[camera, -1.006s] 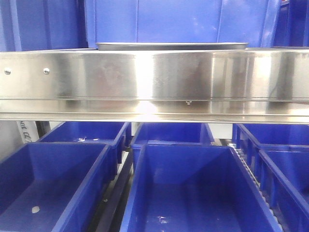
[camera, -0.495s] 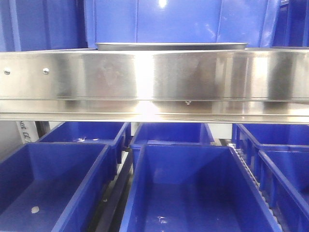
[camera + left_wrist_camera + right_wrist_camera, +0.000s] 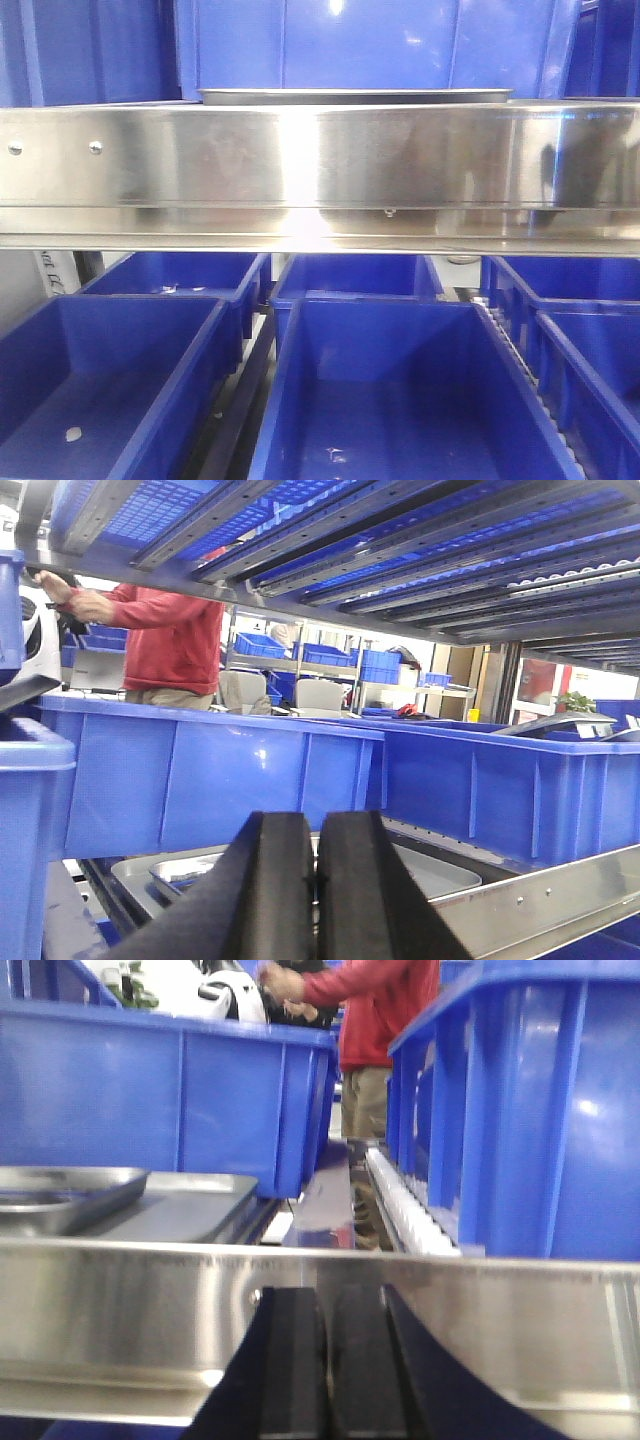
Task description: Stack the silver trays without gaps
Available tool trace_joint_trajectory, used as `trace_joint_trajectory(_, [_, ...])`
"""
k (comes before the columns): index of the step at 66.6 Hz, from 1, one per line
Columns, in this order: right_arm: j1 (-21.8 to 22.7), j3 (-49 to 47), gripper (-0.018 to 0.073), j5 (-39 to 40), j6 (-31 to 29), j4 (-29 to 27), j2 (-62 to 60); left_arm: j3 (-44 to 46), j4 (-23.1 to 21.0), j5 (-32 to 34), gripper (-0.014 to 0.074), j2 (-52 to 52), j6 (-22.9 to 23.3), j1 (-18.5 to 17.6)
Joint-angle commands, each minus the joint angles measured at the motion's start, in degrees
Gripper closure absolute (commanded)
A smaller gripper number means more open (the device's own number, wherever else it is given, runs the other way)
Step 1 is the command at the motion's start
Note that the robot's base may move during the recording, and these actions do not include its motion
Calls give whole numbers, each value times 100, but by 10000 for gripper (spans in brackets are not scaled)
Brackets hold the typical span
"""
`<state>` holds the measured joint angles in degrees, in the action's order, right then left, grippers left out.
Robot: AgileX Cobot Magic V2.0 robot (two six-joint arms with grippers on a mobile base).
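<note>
Two silver trays sit on the shelf just behind the shiny steel rail (image 3: 320, 165), and we take that rail as our landmark. From the front we see only a thin tray (image 3: 355, 96) edge showing above the rail's top, with a blue bin (image 3: 370, 45) standing behind it. More blue bins (image 3: 400, 390) lie below the rail, on the lower level.

Our left wrist view looks over the shelf from in front of the rail (image 3: 540, 900): a large flat tray (image 3: 440, 872) lies there, and a smaller tray (image 3: 185, 872) rests tilted at its far left part, one edge raised. Blue bins (image 3: 210, 780) line up behind the trays, and a person in a red top (image 3: 170, 640) stands beyond them. Our left gripper (image 3: 317, 880) hangs in front, empty, its two black fingers (image 3: 275, 880) pressed together.

Our right wrist view faces the rail (image 3: 130, 1305) from just before it. Behind it and to the left the flat tray (image 3: 185, 1205) lies level, with the smaller tray (image 3: 70, 1192) tipped on its left part, so the two do not nest flush. Our right gripper (image 3: 325, 1360) sits just before the rail, its fingers (image 3: 292, 1360) closed on nothing.
</note>
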<state>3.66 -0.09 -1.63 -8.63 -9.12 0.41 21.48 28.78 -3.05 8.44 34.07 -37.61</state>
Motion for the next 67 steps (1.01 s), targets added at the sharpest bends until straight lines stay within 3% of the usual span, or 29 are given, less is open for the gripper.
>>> trace_joint_trajectory(1, [15,9,577,-50,-60,14,-41,-13,29,98,585,-30,-3,-30])
trace_joint_trajectory(15, [15,9,577,26,-20,247,-41,-13,29,98,585,-30,-3,-30])
trace_joint_trajectory(22, [15,9,577,82,465,338,-41,-13,29,98,585,-30,-3,-30])
trace_joint_trajectory(67, [15,9,577,41,467,472,-41,-13,29,98,585,-30,-3,-30])
